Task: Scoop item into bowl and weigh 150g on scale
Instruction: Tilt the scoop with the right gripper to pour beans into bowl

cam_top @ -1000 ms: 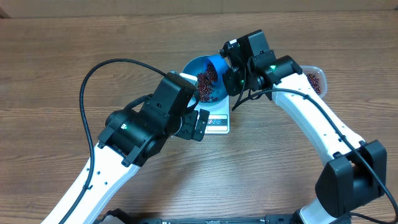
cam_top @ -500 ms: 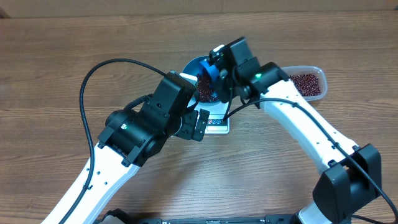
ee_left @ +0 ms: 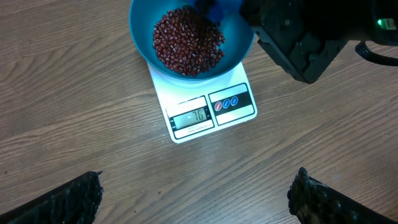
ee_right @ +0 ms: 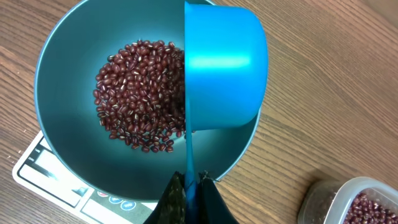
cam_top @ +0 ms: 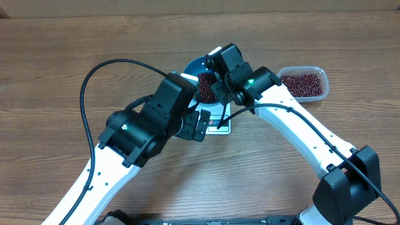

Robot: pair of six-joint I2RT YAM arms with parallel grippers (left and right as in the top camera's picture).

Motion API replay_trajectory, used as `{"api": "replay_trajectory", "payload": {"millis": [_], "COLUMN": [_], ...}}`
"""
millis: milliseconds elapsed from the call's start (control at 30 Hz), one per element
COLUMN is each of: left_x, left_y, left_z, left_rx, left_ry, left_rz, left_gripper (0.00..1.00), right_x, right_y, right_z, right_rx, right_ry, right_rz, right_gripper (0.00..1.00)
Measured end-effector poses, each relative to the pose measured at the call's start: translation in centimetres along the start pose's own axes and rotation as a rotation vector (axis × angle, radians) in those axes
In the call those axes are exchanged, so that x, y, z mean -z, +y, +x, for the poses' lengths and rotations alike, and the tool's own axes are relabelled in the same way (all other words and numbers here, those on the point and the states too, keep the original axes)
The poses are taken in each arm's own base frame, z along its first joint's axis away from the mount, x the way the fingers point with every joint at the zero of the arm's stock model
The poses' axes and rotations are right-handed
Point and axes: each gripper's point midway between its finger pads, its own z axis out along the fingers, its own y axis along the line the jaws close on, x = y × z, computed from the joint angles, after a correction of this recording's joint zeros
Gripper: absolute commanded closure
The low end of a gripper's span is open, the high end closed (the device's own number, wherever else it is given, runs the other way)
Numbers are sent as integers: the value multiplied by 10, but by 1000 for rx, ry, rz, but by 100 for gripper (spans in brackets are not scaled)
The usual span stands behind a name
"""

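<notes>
Overhead: your right gripper (cam_top: 215,77) is parked over the bowl (cam_top: 192,65), which sits on the scale (cam_top: 220,125) mid-table. The left gripper (cam_top: 195,125) hangs at the scale's near-left edge, jaws spread wide with nothing in them. The clear tub (cam_top: 304,83) with the spare beans is off to the right, well apart from the bowl.

Left wrist: the beans (ee_left: 188,40) make a loose heap at the bottom of the bowl, with plenty of bare blue wall around them. The display faces this camera, but I can't read the digits for sure. I'd say read the number before going back for more, and take smaller loads as you approach the target.

Right wrist: the jaws are clenched on the thin handle of the blue scoop (ee_right: 222,68). It's turned on its side above the bowl's right half, mouth facing the heap. I can't see inside it, so give it a fuller tip and a pause so stragglers land in the bowl. Lift straight up without bumping the rim, since a nudge would probably throw the reading off.
</notes>
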Motion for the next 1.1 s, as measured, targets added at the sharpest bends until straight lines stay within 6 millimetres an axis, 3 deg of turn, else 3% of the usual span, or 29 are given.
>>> {"api": "replay_trajectory", "payload": {"millis": [400, 700, 967, 1100], "left_x": [0, 0, 0, -1], "left_y": [0, 0, 0, 1], "left_z": [0, 0, 0, 1], "left_rx": [0, 0, 1, 0], "left_ry": [0, 0, 1, 4], "left_rz": [0, 0, -1, -5], "left_gripper": [1, 1, 0, 0], "right_x": [4, 21, 30, 31], "right_y": [7, 2, 23, 19], "right_z": [-2, -9, -12, -12], "right_rx": [57, 74, 201, 211], "right_ry": [-5, -46, -59, -55], "right_rz": [42, 58, 94, 120], "right_gripper": [96, 96, 96, 96]}}
